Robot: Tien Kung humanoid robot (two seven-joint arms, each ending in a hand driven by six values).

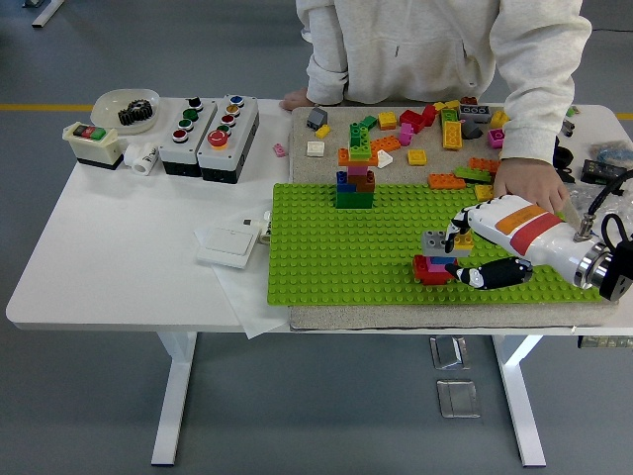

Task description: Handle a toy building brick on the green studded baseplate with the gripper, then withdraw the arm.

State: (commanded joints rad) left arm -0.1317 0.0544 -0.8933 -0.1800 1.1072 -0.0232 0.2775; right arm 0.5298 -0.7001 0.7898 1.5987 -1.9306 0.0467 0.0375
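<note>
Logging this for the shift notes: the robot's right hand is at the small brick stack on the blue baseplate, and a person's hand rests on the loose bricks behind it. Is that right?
Not quite: the baseplate is green, not blue, as the head view shows. The rest holds: the right hand is at the small brick stack, and a person's hand rests on the loose bricks behind it.
</note>
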